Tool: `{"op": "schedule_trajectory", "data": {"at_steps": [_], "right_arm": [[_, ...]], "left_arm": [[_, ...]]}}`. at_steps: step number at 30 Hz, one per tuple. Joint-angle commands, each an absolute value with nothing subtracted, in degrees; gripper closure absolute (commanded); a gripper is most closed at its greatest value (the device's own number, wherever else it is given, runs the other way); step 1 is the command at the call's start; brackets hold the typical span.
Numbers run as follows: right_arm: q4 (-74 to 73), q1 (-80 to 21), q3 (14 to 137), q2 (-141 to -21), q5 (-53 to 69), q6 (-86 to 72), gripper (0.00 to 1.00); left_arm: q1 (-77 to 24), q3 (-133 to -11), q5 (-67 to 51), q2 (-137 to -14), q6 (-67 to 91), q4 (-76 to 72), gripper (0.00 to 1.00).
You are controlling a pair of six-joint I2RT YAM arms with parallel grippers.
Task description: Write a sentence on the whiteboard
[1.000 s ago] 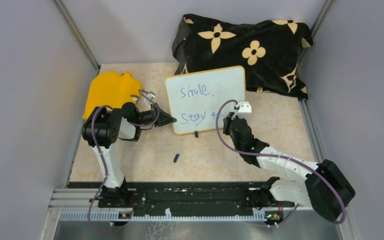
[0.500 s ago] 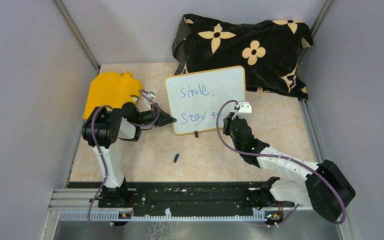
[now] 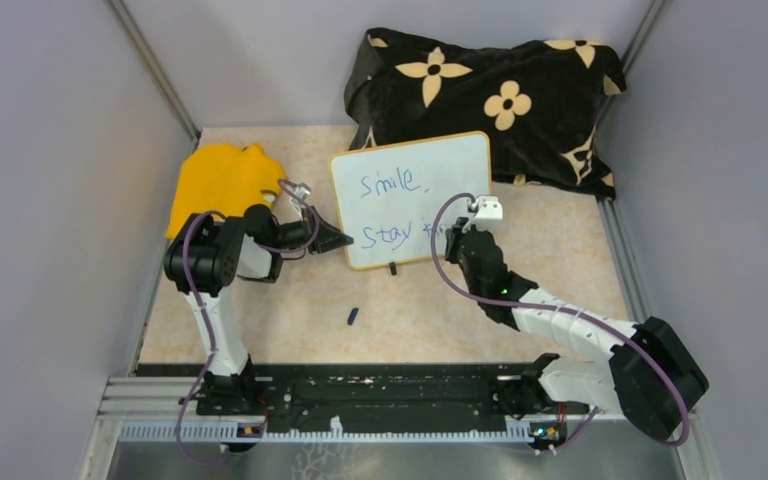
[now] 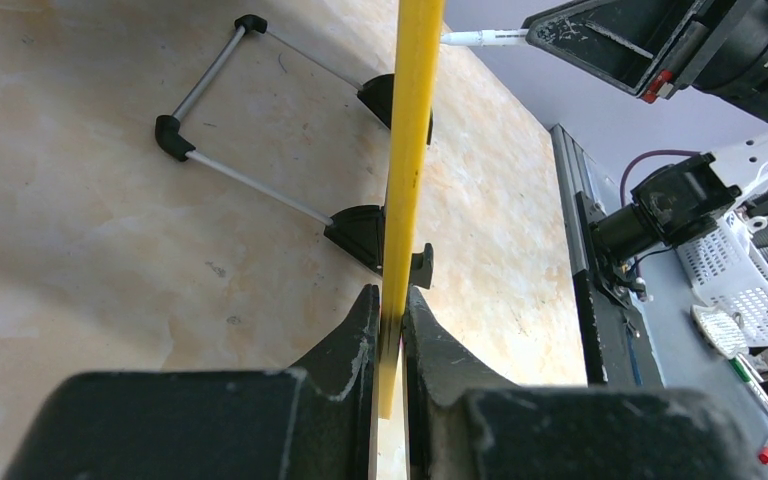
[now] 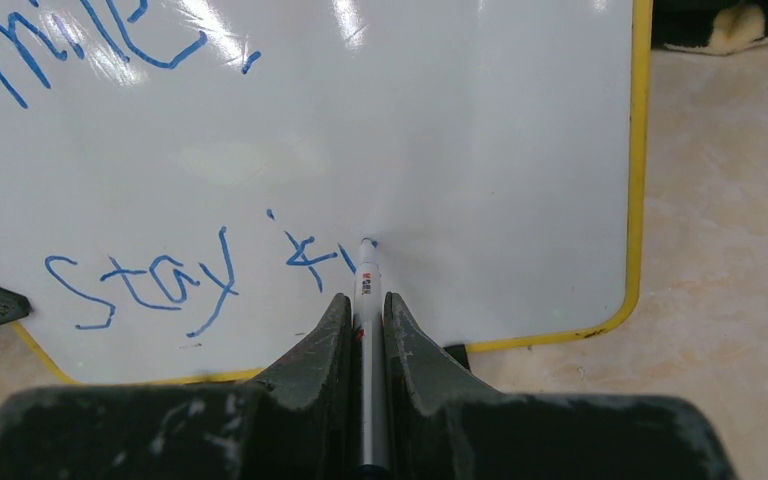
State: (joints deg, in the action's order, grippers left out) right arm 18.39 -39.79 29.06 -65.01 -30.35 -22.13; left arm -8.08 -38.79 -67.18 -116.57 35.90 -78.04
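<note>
Pinching the marker in my right fingers, tip pointing straight ahead at the whiteboard, just right of the unfinished sentence; my left fingers clamp its edge.

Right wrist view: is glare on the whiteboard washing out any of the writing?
Right wrist: glare streaks on the whiteboard cross "Smile" at the top, yet the sentence reads fine. Top external: no glare, but the right arm covers the second line's end.

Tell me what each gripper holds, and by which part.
Left gripper clamps the whiteboard by its left rim. Right gripper pinches a marker by its barrel, tip at the whiteboard.
</note>
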Motion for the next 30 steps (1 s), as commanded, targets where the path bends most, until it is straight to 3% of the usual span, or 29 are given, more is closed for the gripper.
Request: {"op": "schedule_trajectory", "data": {"at_steps": [1,30], "right_arm": [[20.67,-38.08,31.99,-65.22,-31.45,-21.49,1.0],[18.91,-37.03,28.35,-62.73,-31.08,-23.78,1.0]], "left_arm": [[-8.79,-39.23,-66.47,-117.42,35.26,-74.45,1.0],[-8.79,-39.26,-66.47,-117.42,35.24,-74.37,1.0]]}}
